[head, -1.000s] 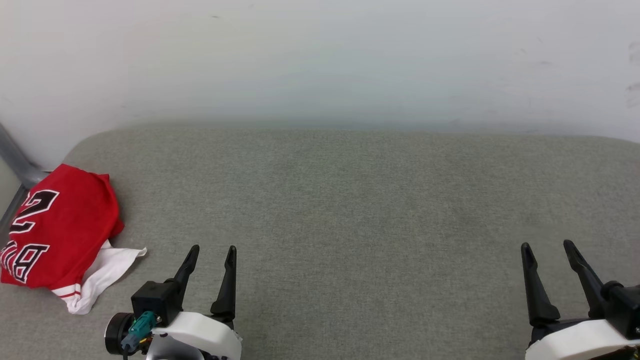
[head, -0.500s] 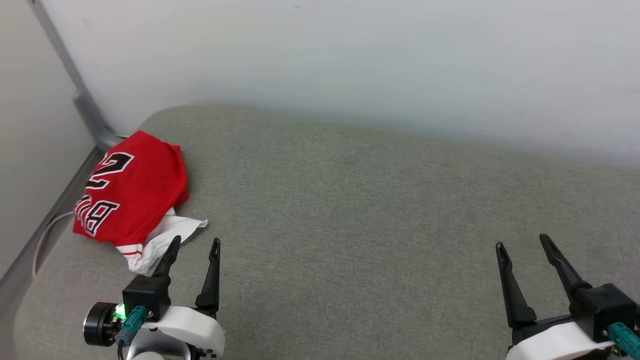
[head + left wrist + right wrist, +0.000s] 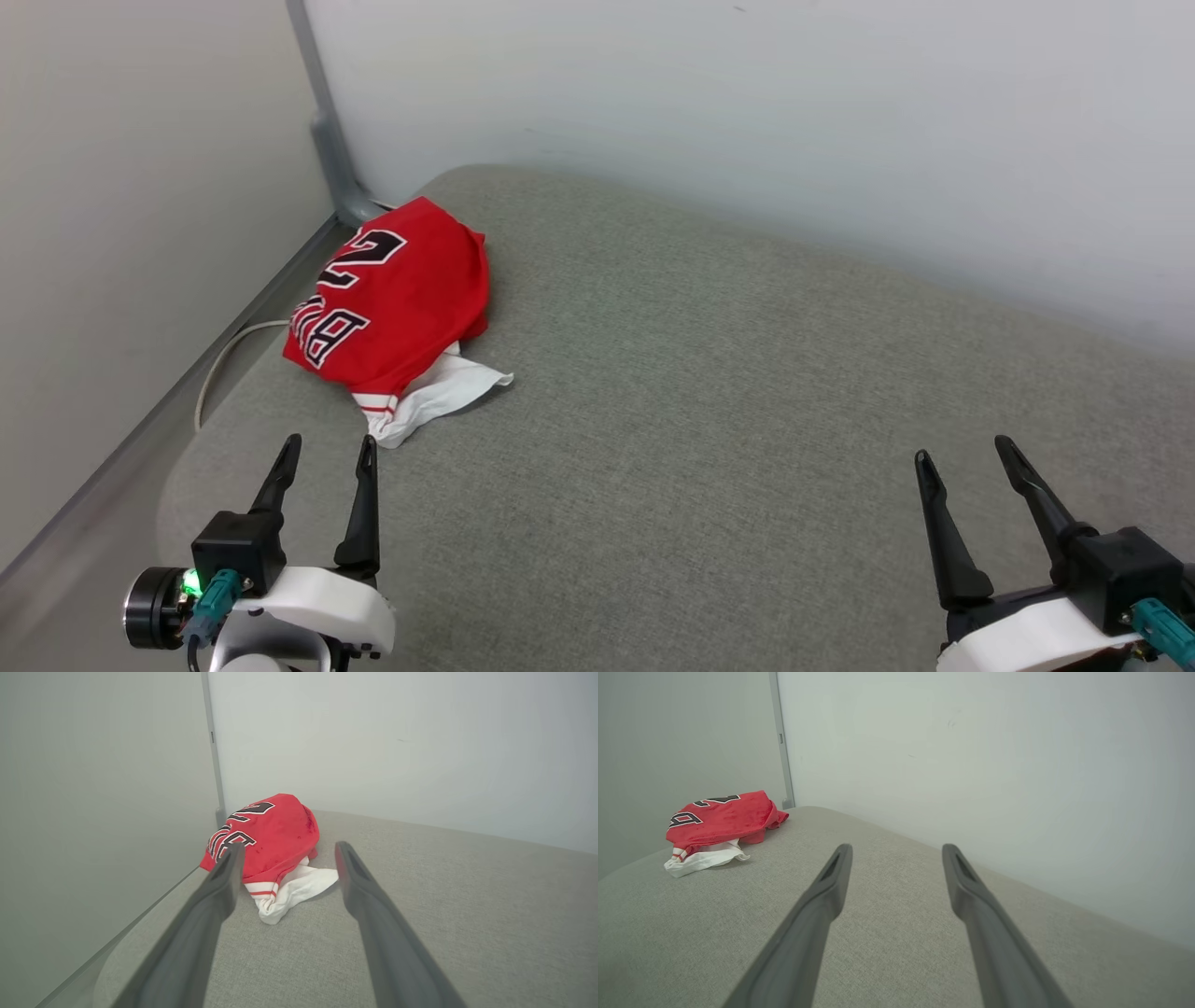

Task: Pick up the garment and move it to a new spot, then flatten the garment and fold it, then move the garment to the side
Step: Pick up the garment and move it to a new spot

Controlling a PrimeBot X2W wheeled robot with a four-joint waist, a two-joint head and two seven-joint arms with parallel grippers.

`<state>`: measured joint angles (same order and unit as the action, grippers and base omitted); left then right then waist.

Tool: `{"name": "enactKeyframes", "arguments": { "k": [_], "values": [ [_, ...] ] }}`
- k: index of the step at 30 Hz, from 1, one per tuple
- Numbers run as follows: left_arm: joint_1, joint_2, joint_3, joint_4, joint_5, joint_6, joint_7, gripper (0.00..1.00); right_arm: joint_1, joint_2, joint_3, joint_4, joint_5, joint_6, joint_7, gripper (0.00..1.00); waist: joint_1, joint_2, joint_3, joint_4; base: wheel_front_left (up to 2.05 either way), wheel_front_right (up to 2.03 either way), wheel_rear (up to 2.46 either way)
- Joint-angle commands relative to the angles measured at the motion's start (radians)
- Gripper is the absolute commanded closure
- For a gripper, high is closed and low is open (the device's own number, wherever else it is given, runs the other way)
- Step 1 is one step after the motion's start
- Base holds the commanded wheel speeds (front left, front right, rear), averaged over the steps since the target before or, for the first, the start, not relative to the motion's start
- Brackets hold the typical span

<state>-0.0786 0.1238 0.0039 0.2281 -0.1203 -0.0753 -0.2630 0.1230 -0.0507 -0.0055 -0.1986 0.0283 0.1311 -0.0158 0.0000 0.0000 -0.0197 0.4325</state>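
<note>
Red garment (image 3: 392, 299) lies just ahead of the left gripper (image 3: 331, 441), jaws wide, empty; right gripper (image 3: 963, 447), likewise wide, well apart.

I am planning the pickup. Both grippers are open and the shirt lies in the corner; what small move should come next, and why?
Probably reach the left gripper forward toward the shirt. Its jaws are open, apart from the cloth, and it is much nearer than the right gripper. The white sleeve sticks out toward it on the grey cushion, an easy edge to pinch.
</note>
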Motion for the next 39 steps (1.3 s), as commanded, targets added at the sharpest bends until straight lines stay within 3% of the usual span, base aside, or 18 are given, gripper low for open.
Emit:
{"name": "enactKeyframes", "arguments": {
  "k": [1, 6, 15, 25, 31, 39],
  "values": [
    [0.004, 0.001, 0.002, -0.003, -0.006, -0.004, -0.003, 0.00, -0.011, 0.001, -0.001, 0.004, 0.007, -0.001, -0.005, 0.00, 0.0000, 0.0000, 0.001, 0.037, 0.00, 0.00, 0.00],
    [0.006, 0.002, 0.006, -0.002, -0.007, -0.012, -0.003, 0.00, -0.023, 0.001, 0.007, 0.019, 0.015, -0.001, -0.012, 0.00, 0.0000, 0.0000, 0.004, 0.074, 0.00, 0.00, 0.00],
    [0.008, -0.002, 0.021, -0.009, -0.011, -0.014, -0.003, 0.00, -0.041, 0.001, 0.016, 0.033, 0.019, -0.001, -0.018, 0.00, 0.0000, 0.0000, 0.017, 0.082, 0.00, 0.00, 0.00],
    [-0.066, 0.012, 0.027, 0.036, -0.054, -0.034, -0.003, 0.00, -0.048, 0.001, 0.001, 0.013, 0.016, -0.001, -0.004, 0.00, 0.0000, 0.0000, 0.069, 0.044, 0.00, 0.00, 0.00],
    [-0.205, 0.058, 0.036, 0.098, -0.103, -0.045, 0.036, 0.00, -0.096, 0.001, 0.004, -0.022, -0.004, -0.001, 0.025, 0.00, 0.0000, 0.0000, 0.173, -0.016, 0.00, 0.00, 0.00],
    [-0.437, 0.177, 0.018, 0.244, -0.214, -0.054, 0.240, 0.00, -0.181, 0.001, 0.005, -0.047, -0.037, -0.001, 0.039, 0.00, 0.0000, 0.0000, 0.332, -0.114, 0.00, 0.00, 0.00]
  ]
}}
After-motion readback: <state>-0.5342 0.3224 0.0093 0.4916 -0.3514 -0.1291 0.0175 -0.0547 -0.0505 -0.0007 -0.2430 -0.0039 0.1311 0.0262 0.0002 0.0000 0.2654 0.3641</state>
